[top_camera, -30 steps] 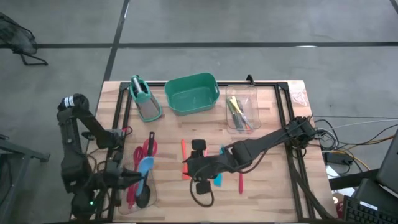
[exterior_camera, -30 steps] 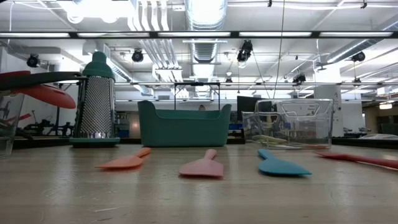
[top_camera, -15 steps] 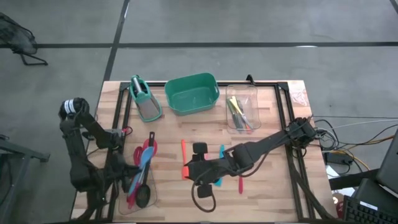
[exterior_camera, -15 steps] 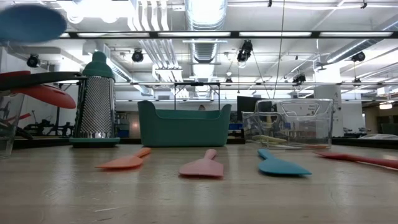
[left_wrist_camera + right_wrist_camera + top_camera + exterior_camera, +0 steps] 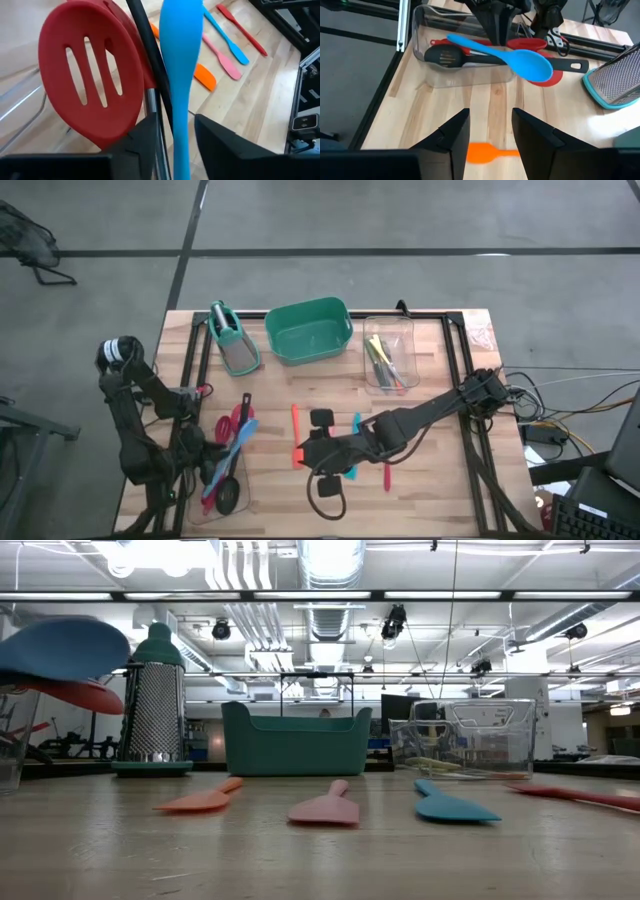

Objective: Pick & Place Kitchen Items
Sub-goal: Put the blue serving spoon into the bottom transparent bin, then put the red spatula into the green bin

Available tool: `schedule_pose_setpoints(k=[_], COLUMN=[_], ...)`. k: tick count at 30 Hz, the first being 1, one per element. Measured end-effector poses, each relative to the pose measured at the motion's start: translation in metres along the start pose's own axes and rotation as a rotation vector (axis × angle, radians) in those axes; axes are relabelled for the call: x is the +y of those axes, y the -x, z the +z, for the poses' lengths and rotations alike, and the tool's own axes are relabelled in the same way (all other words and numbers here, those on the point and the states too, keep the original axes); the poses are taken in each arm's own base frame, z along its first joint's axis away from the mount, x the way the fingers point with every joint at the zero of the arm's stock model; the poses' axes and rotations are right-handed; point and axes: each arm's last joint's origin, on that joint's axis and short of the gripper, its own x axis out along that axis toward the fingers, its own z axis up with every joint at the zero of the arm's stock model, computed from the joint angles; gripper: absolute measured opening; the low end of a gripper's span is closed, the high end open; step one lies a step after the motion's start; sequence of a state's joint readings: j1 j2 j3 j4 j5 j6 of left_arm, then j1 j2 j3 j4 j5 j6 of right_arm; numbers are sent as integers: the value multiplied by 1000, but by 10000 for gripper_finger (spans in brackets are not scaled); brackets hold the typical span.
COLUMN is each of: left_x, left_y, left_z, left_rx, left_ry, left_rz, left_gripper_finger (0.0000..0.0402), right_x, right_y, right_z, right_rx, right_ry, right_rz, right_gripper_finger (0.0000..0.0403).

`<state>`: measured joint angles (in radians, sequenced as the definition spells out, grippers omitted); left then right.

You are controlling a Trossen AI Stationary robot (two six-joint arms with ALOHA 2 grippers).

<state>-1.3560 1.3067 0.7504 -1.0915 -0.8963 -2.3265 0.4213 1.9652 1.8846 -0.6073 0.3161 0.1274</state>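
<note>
While the right gripper (image 5: 303, 451) sits mid-table with fingers parted over the orange spatula (image 5: 483, 152), we see the left gripper (image 5: 207, 473) opening around the blue spoon's (image 5: 232, 450) handle — bowl end raised, angled over the clear bin (image 5: 425, 27) at the table's left-front. Inside that bin lie the red slotted spoon (image 5: 92, 75) and black ladle (image 5: 451, 57). Pink spatula (image 5: 328, 807) and blue spatula (image 5: 450, 804) lie flat on the wood beside the orange one, apart from each other — none touched.
</note>
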Motion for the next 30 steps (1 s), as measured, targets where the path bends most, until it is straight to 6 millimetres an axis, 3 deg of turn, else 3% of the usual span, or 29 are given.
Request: schedule_pose_setpoints(k=[7, 18, 30], left_x=[-2, -13, -20], left_y=[6, 17, 10], left_z=[11, 30, 41], left_rx=[-60, -435, -566], left_ry=[-39, -169, -319], left_rz=[-81, -364, -293], left_gripper_finger=[183, 186, 168], right_x=[1, 9, 13], right_y=[-10, -17, -26], right_z=[-14, -36, -70], right_rx=[44, 137, 271], right_ry=[12, -38, -186], right_rz=[-5, -10, -61], right_gripper_finger=[123, 94, 49])
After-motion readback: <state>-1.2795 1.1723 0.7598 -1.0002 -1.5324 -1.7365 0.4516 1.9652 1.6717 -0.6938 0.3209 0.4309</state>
